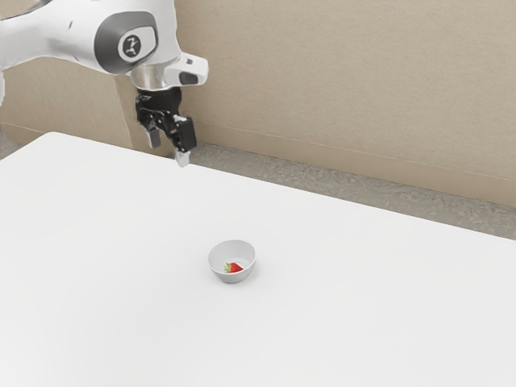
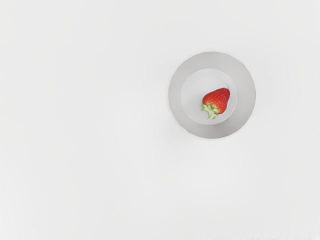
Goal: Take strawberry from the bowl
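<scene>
High over the table's far edge, my gripper (image 1: 168, 148) hangs with its two fingers apart and nothing between them. The small light-grey bowl (image 1: 232, 276) stands upright on the table, lower than the gripper and near the exterior view's middle. A red strawberry (image 1: 235, 268) with green leaves lies inside it. From above, in the wrist view, the round bowl (image 2: 181, 107) surrounds the strawberry (image 2: 217, 100), which rests on its side on the bowl's floor.
The white table (image 1: 347, 298) extends around the bowl on all sides. Behind the table's far edge are a grey floor (image 1: 379, 197) and a beige wall (image 1: 347, 81).
</scene>
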Robot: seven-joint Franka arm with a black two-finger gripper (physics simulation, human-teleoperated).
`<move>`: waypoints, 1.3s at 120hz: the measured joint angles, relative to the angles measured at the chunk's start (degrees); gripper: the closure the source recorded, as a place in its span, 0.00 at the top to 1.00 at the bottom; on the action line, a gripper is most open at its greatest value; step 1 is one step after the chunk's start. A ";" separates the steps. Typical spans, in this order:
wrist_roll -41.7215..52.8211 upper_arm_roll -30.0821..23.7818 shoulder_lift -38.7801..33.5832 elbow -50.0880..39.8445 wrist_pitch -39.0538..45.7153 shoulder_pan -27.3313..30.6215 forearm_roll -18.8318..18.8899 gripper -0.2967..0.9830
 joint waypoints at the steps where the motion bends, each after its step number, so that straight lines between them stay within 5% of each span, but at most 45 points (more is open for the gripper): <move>1: 0.26 -0.11 0.13 -0.18 0.11 -0.04 0.06 0.77; 120: 30.22 -1.40 12.20 -14.88 24.73 -2.40 0.93 0.77; 156: 34.26 -1.38 14.45 -15.29 27.61 -1.75 0.18 0.45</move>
